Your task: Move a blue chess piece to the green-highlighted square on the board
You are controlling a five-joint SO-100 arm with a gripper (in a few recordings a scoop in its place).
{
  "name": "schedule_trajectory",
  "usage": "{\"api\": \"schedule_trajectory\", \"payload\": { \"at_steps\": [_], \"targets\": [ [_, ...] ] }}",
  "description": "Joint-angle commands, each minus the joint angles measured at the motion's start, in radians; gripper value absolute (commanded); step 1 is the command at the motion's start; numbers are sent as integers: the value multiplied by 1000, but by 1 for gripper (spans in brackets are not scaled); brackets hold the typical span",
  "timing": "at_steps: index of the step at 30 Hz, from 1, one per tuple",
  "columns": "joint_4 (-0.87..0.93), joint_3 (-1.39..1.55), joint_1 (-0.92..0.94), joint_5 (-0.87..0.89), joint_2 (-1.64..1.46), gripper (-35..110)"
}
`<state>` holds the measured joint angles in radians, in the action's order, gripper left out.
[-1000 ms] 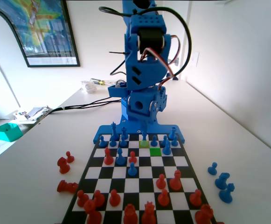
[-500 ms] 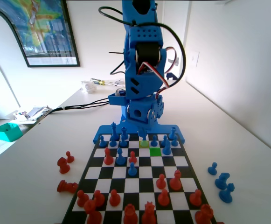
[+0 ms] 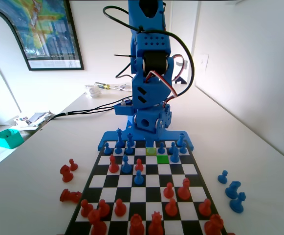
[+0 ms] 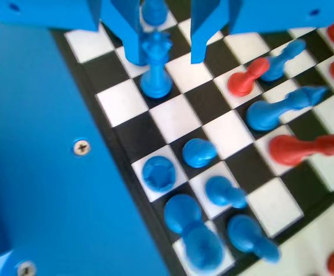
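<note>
Fixed view: the blue arm (image 3: pixel 149 73) towers at the far end of the board (image 3: pixel 146 183), folded down over the back ranks at centre frame. The green square (image 3: pixel 163 158) sits just right of centre, second row from the arm, with a paler yellow-green square (image 3: pixel 151 151) touching its upper-left corner. A blue pawn (image 3: pixel 161 148) stands right behind the green square, towards the arm. Red pieces (image 3: pixel 132 215) crowd the bottom of the frame, and three blue pieces (image 3: pixel 233 188) stand off the board at right. The gripper's tips are hard to pick out here, so its state cannot be told from this angle.

Wrist view: the gripper (image 4: pixel 165 49) hangs from the top edge, jaws spread, a clear gap between them. A tall crowned blue piece (image 4: pixel 155 63) stands in that gap, close by the left jaw; whether it touches is unclear. Lower centre, blue pieces (image 4: pixel 200 152) cluster on the squares along the board's edge, pawns among them. Towards the upper right, a red pawn (image 4: pixel 247 79) leans in the frame beside more blue ones.
</note>
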<state>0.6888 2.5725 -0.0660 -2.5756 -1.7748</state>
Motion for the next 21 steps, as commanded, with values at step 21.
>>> {"api": "schedule_trajectory", "payload": {
  "at_steps": [21],
  "targets": [
    [-64, 44, 8, -95, -11, 1]
  ]
}}
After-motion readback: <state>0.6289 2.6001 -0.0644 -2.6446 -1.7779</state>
